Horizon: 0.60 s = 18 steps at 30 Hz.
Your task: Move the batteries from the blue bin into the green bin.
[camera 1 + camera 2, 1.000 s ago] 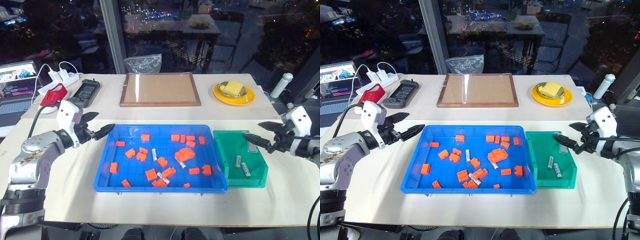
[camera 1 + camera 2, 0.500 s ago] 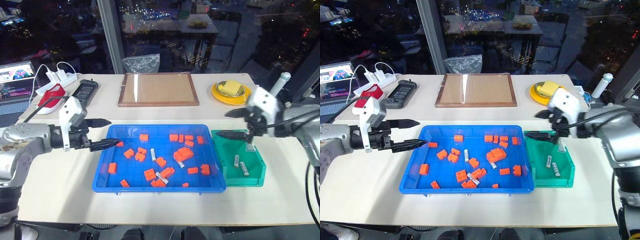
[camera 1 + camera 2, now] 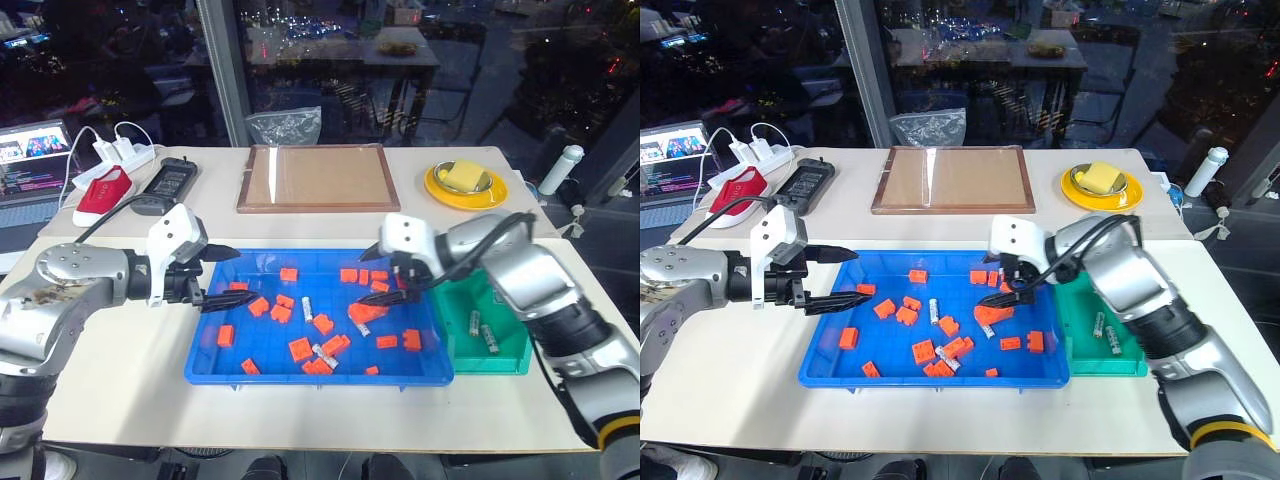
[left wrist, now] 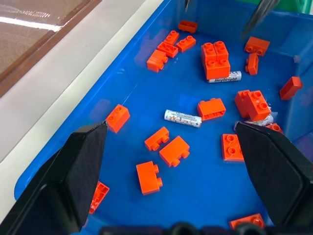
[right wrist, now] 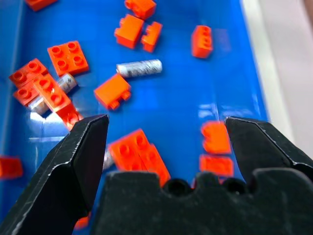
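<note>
The blue bin (image 3: 320, 379) lies in the middle of the table, strewn with orange blocks (image 3: 302, 349). Among them lie three batteries: one (image 3: 307, 308) near the middle, one (image 3: 325, 354) nearer the front, one (image 3: 365, 327) under the stacked blocks. The left wrist view shows a battery (image 4: 182, 118), and the right wrist view another (image 5: 140, 68). The green bin (image 3: 495, 366) stands against the blue bin's right side with two batteries (image 3: 474, 322) in it. My left gripper (image 3: 228, 276) hangs open over the blue bin's left rim. My right gripper (image 3: 378, 282) hangs open and empty above the bin's right half.
A wooden-framed brown board (image 3: 318, 178) and a yellow plate (image 3: 466, 186) sit at the back. At the back left are a black handset (image 3: 170, 183), a red object (image 3: 103, 192) and a laptop (image 3: 35, 160). A white bottle (image 3: 558, 170) stands at the far right.
My right arm has swung left from above the green bin to above the blue bin's right half. My left gripper has drawn in over the bin's left rim. Both stay open.
</note>
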### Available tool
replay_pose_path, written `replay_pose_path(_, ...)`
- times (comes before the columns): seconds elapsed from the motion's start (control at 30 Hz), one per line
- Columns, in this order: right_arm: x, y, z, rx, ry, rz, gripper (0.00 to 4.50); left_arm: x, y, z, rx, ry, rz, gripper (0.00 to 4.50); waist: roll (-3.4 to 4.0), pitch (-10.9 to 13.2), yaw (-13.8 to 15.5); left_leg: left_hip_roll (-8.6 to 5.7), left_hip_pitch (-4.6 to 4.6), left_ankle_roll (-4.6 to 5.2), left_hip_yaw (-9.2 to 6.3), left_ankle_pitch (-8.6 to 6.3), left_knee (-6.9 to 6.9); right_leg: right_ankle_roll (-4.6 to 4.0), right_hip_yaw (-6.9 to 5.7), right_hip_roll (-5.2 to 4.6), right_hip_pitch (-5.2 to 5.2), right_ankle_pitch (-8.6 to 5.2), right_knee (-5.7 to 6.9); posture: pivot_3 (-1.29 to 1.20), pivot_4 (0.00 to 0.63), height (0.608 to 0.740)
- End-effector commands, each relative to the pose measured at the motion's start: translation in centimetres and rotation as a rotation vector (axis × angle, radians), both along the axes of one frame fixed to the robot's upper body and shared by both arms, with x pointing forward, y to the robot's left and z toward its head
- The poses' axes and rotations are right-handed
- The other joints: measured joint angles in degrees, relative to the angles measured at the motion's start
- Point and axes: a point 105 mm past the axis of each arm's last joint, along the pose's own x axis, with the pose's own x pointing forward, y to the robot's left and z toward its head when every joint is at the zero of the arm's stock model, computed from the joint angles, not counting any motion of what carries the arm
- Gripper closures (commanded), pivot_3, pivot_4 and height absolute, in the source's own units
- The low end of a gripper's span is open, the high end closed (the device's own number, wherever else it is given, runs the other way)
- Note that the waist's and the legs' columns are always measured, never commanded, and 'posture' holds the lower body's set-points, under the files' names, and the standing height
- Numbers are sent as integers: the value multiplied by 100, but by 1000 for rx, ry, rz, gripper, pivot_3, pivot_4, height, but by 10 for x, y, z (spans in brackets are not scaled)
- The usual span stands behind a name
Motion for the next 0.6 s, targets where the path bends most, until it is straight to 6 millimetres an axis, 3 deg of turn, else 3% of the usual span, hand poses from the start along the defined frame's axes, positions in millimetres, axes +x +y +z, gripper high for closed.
replay_pose_path(0.03,-4,2,-2,-78,-22,69,97,-4,-3,4,-2,-32,0,0,0,0,3,0,-1,0,-1,0,0,0,-2,0,0,0,-1,0,150,740)
replay_pose_path(0.23,-6,-13,-16,-146,36,63,97,-3,-11,-1,-48,-31,-5,0,0,0,15,-1,-2,0,-1,0,1,0,-2,0,2,0,-3,0,150,740)
replay_pose_path(0.37,-5,-9,-21,-114,69,65,97,-1,-14,0,-50,-39,-5,0,-1,0,-24,0,0,0,-1,0,1,0,-3,0,1,0,-3,0,150,740)
replay_pose_path(0.6,21,-17,-39,-130,74,3,97,-10,-23,3,-74,-3,-54,0,-1,0,-24,3,10,0,-1,0,-1,0,-2,5,2,0,-5,0,150,740)
